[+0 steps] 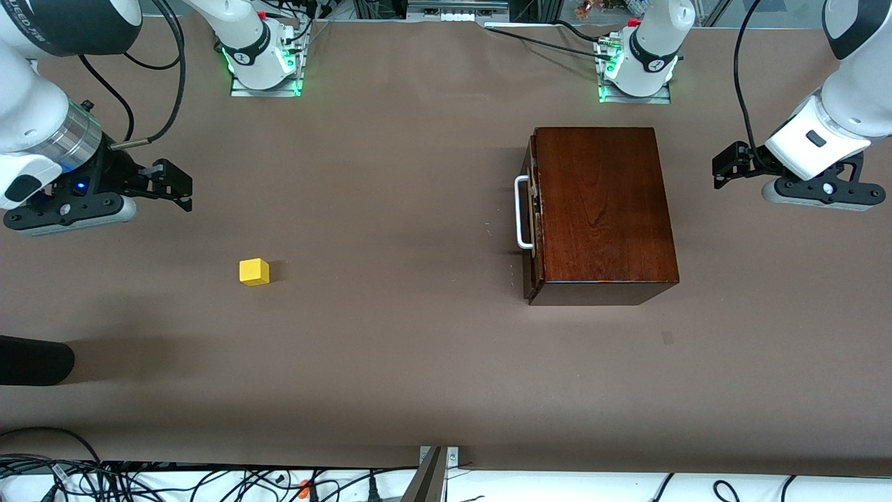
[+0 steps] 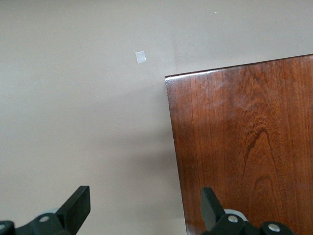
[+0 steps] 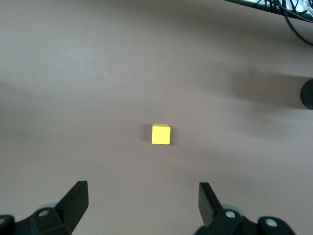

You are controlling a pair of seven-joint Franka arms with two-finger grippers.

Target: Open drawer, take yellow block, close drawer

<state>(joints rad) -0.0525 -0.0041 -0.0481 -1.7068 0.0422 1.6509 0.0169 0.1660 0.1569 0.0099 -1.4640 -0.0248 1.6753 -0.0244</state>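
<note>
Yellow block [image 1: 254, 272] sits alone on the bare brown counter [image 1: 390, 362], toward the right arm's end, well apart from the dark-wood box [image 1: 599, 209]. In the front view the drawer [image 1: 533, 216] appears pushed in, its front flush with the box and its white handle [image 1: 521, 212] facing the right arm's end; the drawer interior is hidden. The right end effector [image 1: 171, 183] hangs over the counter at the right arm's end, wrist pointing almost straight down, fingers spread and holding nothing. The left end effector [image 1: 732, 167] hangs over the counter at the left arm's end, beside the box, likewise released and empty. Both arms are cut off by the picture edges. A dark rounded object [image 1: 31, 360] at the edge is only partly seen.

Left wrist view: the left end effector [image 2: 145, 205] shows two parted fingertips, one over the counter and one over the box [image 2: 244, 147] top. A small pale patch [image 2: 141, 57] lies on the counter.

Right wrist view: the right end effector [image 3: 144, 200] shows parted fingertips over bare counter, with the yellow block [image 3: 161, 134] apart from them, untouched.
</note>
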